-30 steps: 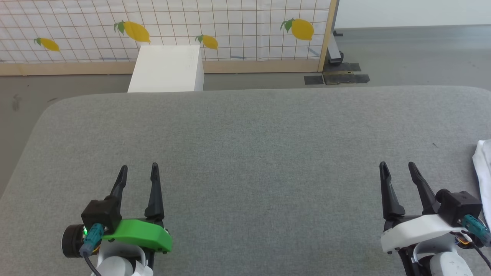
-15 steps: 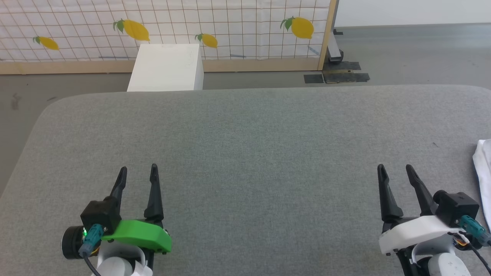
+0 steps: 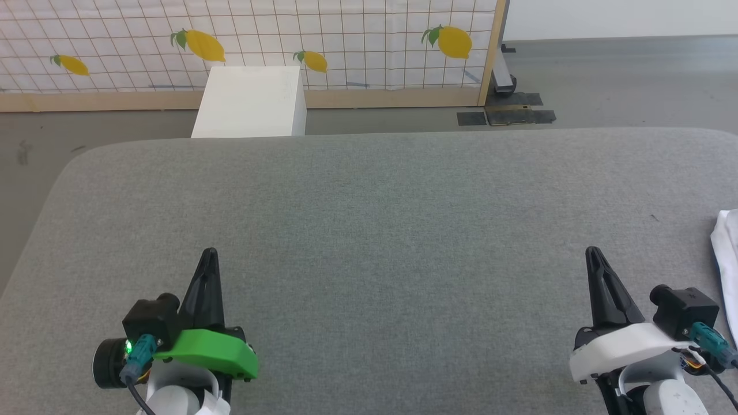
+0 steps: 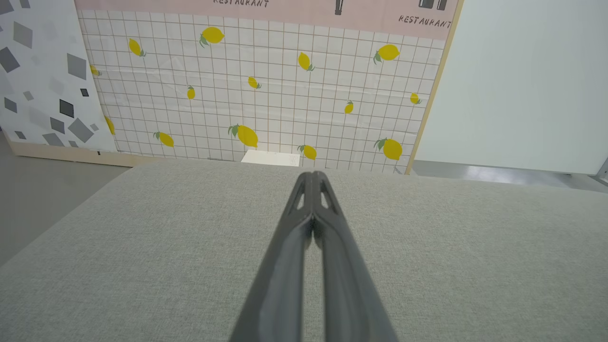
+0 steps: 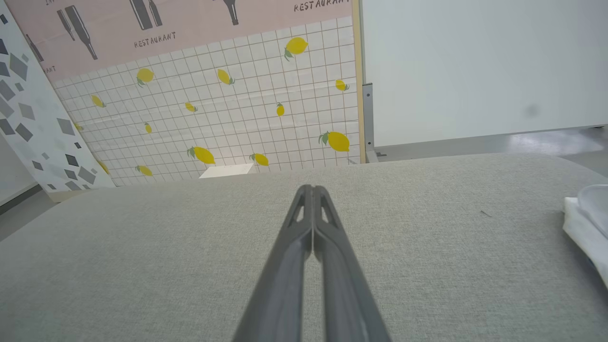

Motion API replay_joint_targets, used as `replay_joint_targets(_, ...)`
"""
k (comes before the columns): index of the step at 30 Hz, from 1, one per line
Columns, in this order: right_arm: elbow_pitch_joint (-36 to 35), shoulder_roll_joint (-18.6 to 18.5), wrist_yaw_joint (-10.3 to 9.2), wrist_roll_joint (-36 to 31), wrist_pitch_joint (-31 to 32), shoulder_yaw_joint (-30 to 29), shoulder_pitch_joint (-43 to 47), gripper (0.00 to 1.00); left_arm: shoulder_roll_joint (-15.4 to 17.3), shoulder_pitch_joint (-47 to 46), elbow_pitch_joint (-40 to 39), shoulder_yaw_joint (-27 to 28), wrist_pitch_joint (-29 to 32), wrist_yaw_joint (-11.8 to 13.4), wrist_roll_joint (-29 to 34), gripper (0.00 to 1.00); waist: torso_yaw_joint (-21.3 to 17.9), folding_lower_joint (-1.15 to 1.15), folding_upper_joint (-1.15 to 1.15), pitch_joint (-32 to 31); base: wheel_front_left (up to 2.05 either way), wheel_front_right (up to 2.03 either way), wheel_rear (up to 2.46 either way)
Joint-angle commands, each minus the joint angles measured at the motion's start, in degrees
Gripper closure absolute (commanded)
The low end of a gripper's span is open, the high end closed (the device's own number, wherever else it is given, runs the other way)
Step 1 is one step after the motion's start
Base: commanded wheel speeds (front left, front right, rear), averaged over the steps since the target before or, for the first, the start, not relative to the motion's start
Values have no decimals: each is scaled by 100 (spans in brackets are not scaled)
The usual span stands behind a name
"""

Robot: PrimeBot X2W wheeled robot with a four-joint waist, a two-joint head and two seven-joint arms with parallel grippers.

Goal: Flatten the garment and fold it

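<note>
The garment lies as white cloth at the right edge of the grey padded table, cut off by the frame; in the right wrist view the garment sits at the far right. My left gripper hovers low at the lower left, shut with nothing between its fingers; its tips meet over bare grey fabric. My right gripper is at the lower right, also shut and empty, a short way left of the garment; its tips touch each other.
A white box stands on the floor beyond the table's far edge. Behind it runs a tiled backdrop with lemons on a wooden frame. Grey floor lies to the far right.
Both grippers have closed: their fingers stood apart in the earlier frames and now meet at the tips. The arms stay in place.
</note>
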Motion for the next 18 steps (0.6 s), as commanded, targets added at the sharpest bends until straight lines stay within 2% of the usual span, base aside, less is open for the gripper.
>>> replay_joint_targets(1, -53, 0, -1, -47, 25, 19, 26, 100, -17, 33, -32, 18, 31, 6, 60, 100, 4, 0, 3, -1, 0, 0, 0)
replay_joint_targets(18, -203, 1, -2, -201, 166, 62, 71, 100, -52, 89, -156, 52, 226, 17, 226, 100, 35, 0, 7, -9, 0, 0, 0)
